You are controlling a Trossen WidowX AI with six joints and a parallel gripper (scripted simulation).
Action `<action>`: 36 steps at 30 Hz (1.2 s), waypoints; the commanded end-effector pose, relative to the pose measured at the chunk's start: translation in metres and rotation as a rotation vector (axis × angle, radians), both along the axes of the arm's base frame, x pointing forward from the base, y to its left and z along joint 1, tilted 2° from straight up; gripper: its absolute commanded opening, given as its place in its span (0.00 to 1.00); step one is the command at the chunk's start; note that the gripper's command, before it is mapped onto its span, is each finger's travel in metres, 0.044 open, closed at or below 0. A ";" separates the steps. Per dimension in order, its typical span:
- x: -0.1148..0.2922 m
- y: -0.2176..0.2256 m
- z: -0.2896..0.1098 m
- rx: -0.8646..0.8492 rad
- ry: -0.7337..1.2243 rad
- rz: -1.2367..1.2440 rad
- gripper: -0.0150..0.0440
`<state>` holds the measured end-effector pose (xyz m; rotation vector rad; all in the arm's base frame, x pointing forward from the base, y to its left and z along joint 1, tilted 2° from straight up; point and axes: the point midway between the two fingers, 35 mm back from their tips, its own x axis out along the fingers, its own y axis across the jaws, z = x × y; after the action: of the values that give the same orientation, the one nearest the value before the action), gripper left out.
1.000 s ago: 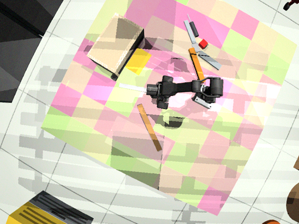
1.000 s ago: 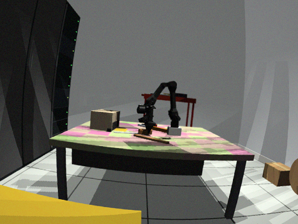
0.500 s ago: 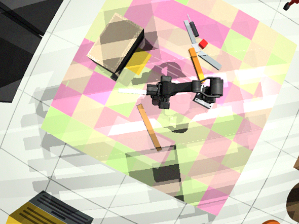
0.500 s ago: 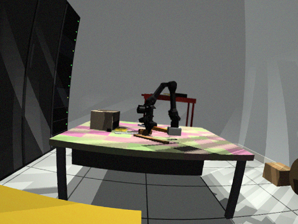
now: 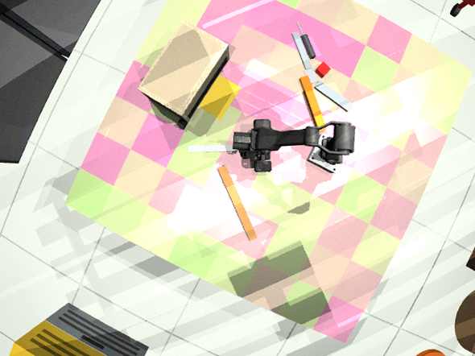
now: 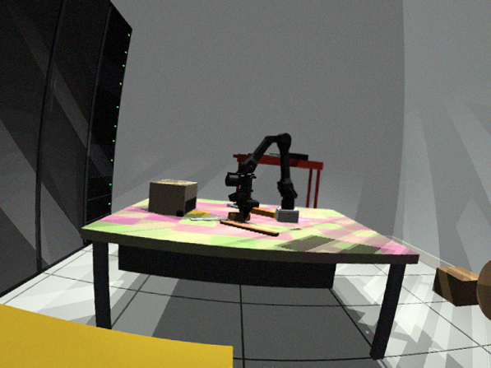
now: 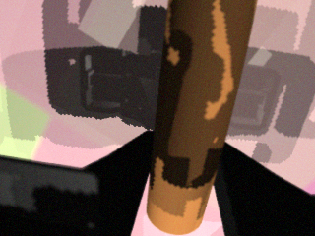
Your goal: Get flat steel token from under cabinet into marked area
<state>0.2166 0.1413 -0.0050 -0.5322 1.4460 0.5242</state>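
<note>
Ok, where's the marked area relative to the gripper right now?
In the top view, the yellow marked area lies against the front of the cabinet, up and left of the gripper, which is shut on an orange rod.

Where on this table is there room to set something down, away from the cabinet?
Roomiest: between the long orange stick and the table edge, also right of the arm's base. Crowded behind the base, around the red block and grey strips. The claw is shut on an orange rod.
</note>
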 end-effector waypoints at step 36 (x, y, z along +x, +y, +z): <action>0.018 -0.034 0.001 -0.001 -0.002 0.025 0.25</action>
<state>0.2327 0.1108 -0.0045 -0.5538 1.4414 0.5416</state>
